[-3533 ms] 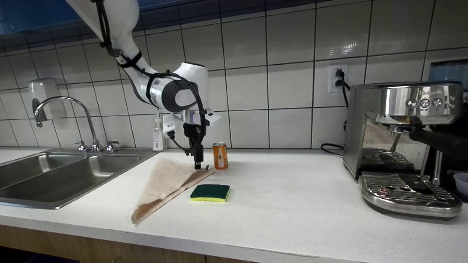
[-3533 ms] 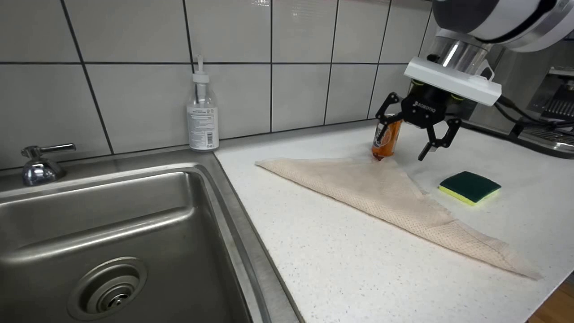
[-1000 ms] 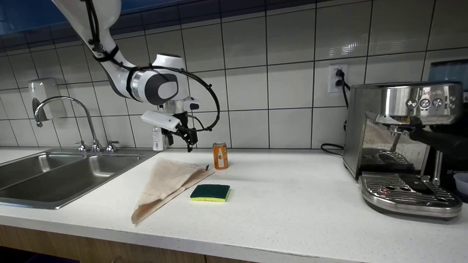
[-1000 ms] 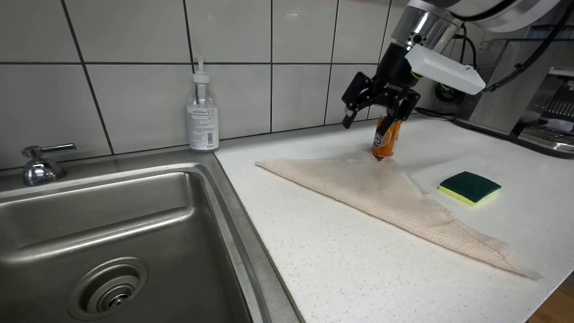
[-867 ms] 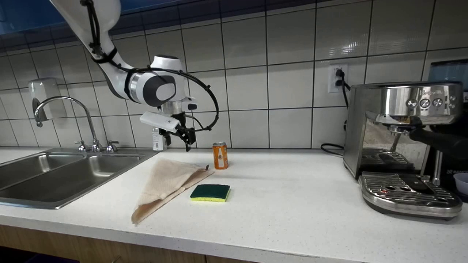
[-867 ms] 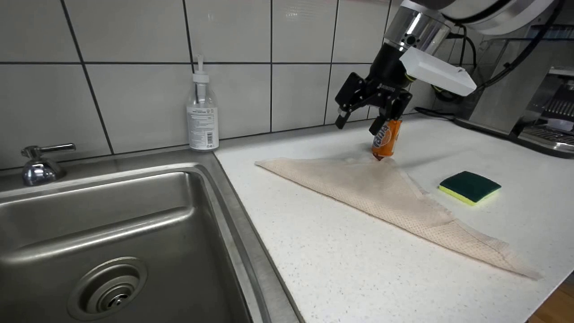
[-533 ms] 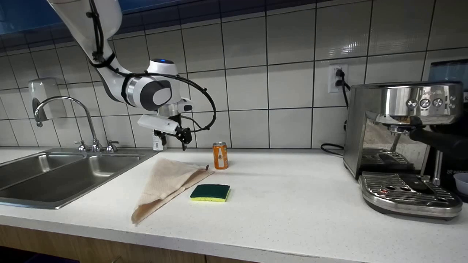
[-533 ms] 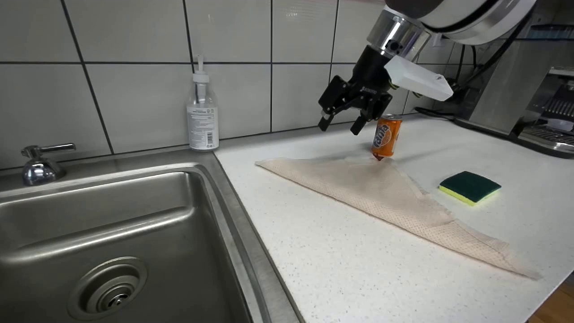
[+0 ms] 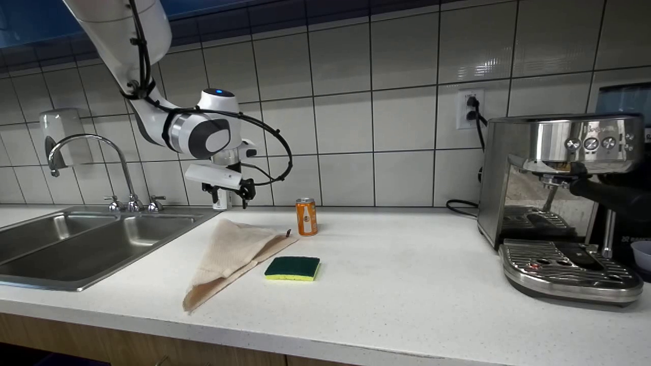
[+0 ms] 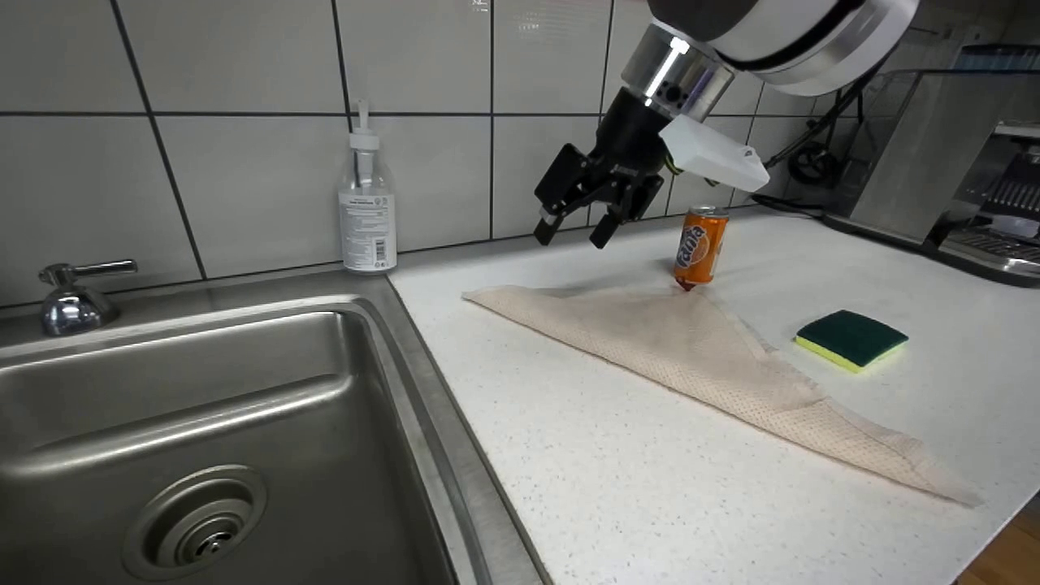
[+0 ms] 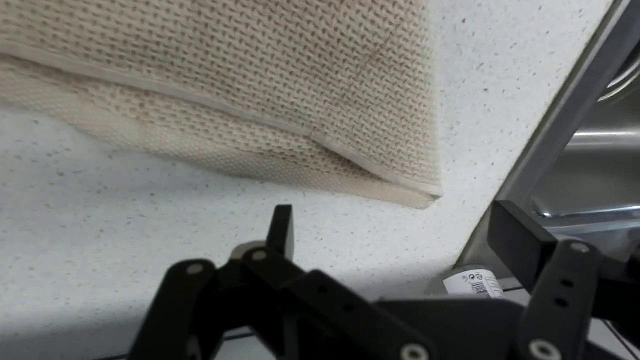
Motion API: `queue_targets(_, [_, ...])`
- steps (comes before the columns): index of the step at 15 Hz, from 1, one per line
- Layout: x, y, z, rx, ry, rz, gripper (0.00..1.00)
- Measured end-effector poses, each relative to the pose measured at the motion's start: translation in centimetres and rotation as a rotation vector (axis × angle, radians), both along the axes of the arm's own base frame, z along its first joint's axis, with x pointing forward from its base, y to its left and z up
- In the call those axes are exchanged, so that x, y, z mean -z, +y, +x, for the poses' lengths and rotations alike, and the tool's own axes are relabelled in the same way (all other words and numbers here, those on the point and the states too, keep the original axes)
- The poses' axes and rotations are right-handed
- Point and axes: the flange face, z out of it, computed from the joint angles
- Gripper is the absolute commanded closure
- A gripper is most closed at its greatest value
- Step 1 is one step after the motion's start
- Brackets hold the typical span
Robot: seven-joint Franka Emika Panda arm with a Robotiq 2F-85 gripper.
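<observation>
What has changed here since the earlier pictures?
The open jaws moved away from the orange can toward the sink and pump bottle, turning as they went. Nothing was taken hold of or let go. The cloth, sponge and can stayed put.

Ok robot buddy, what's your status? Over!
End effector: open, empty, above counter. Beige cloth: folded, lying on counter. Possible snag: orange can upright close beside cloth.
</observation>
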Motion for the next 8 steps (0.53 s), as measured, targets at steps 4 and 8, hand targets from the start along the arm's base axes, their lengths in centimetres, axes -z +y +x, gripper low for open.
queue_targets(4, [0.3,1.4,0.6,-0.058,-0.023,0.000,0.00])
queue_targets(8, [1.2,2.6,1.0,-0.115,-0.044,-0.017,0.00])
